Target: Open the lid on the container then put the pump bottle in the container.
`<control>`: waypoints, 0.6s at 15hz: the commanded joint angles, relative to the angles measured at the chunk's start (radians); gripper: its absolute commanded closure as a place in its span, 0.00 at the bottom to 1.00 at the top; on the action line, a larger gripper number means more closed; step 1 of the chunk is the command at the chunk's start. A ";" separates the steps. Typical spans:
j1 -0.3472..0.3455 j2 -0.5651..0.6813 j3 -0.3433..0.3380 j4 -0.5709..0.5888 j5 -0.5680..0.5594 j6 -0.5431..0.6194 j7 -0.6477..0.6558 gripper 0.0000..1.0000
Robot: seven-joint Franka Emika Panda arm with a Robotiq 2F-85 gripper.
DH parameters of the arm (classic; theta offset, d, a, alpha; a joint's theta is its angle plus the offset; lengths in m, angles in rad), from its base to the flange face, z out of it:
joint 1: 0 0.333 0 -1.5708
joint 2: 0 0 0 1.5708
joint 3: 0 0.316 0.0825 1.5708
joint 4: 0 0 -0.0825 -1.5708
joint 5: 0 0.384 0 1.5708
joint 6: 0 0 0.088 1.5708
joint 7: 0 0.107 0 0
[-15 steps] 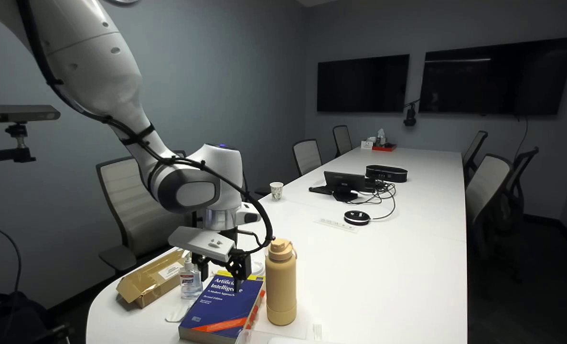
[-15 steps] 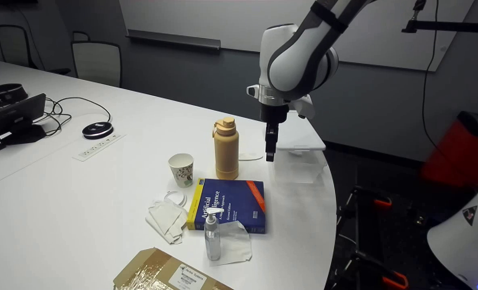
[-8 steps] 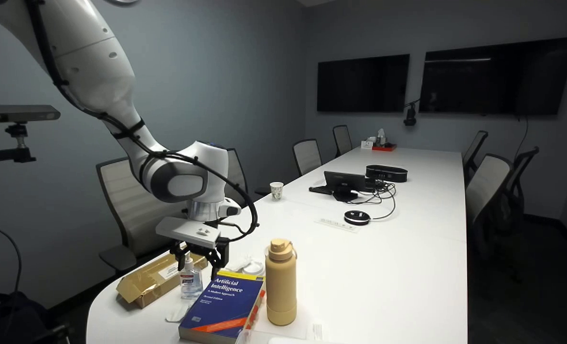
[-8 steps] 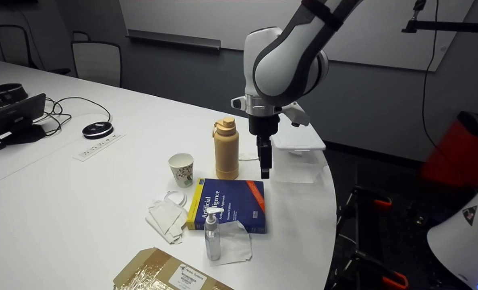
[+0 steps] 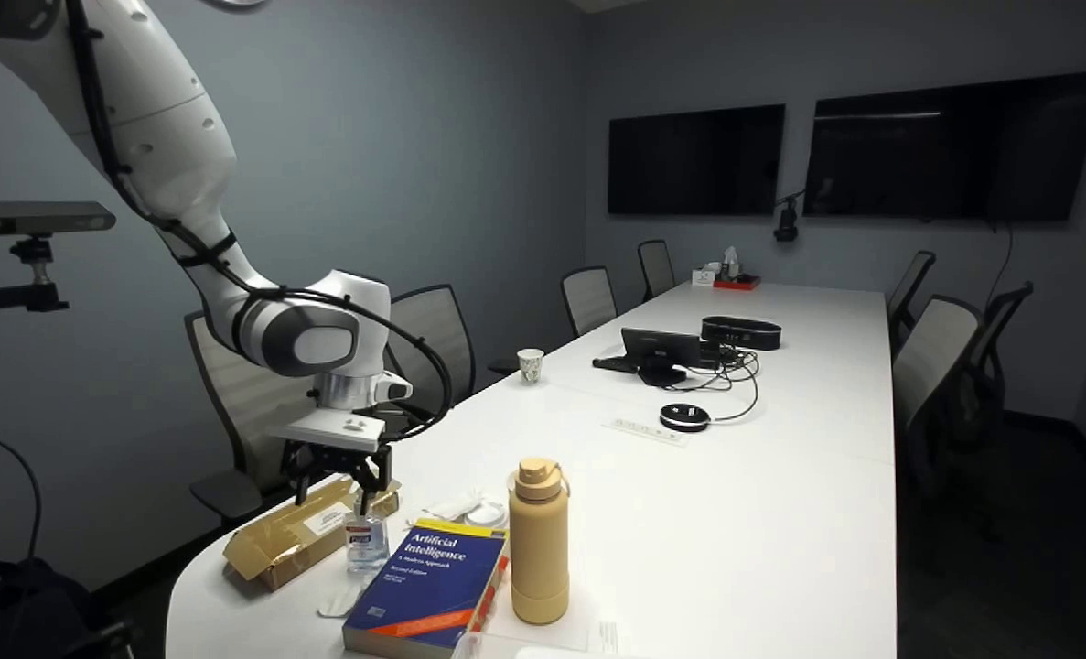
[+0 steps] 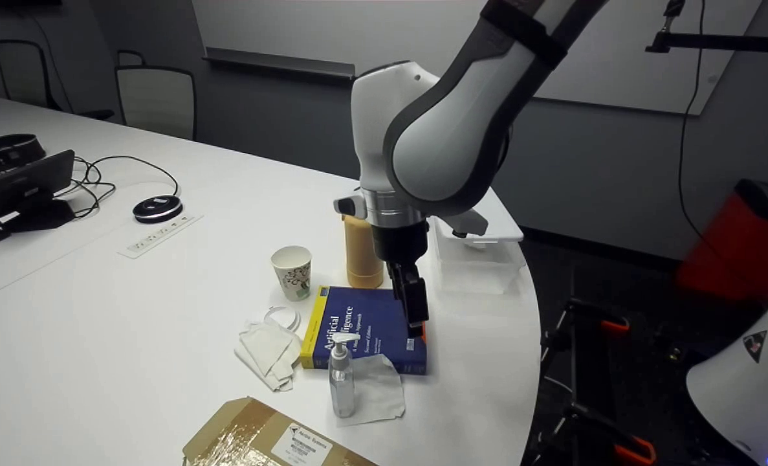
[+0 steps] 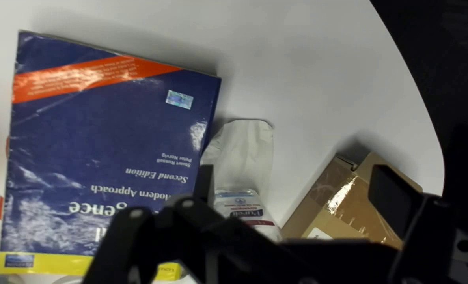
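The pump bottle (image 5: 366, 547) is a clear hand-sanitizer bottle with a white pump top, upright on the table in both exterior views (image 6: 341, 385). Its label side shows in the wrist view (image 7: 243, 207), its top hidden by the gripper. The container (image 6: 477, 268) is a clear plastic box with a white lid (image 6: 497, 220) lying on it; only a corner shows in an exterior view (image 5: 474, 646). My gripper (image 5: 333, 503) is open and empty, above the table near the pump bottle and the cardboard box. It also shows in an exterior view (image 6: 415, 331) and in the wrist view (image 7: 297, 189).
A thick blue book (image 6: 364, 323) lies beside the pump bottle. A tall tan water bottle (image 5: 539, 549) stands behind it. A cardboard box (image 5: 295, 535), a paper cup (image 6: 292, 272), napkins (image 6: 267, 353) and a white ring (image 6: 283, 317) lie around. The table edge (image 7: 419, 85) curves nearby.
My gripper has moved away from the container, over the book's end, toward the pump bottle and cardboard box, still open. The objects on the table have not moved.
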 commanded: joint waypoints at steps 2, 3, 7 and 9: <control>0.030 0.031 0.022 0.036 -0.008 0.005 -0.007 0.00; 0.031 0.041 0.029 0.044 -0.004 0.013 -0.017 0.00; 0.042 0.089 0.042 0.079 -0.026 0.072 -0.007 0.00; 0.050 0.118 0.039 0.098 -0.059 0.109 0.004 0.00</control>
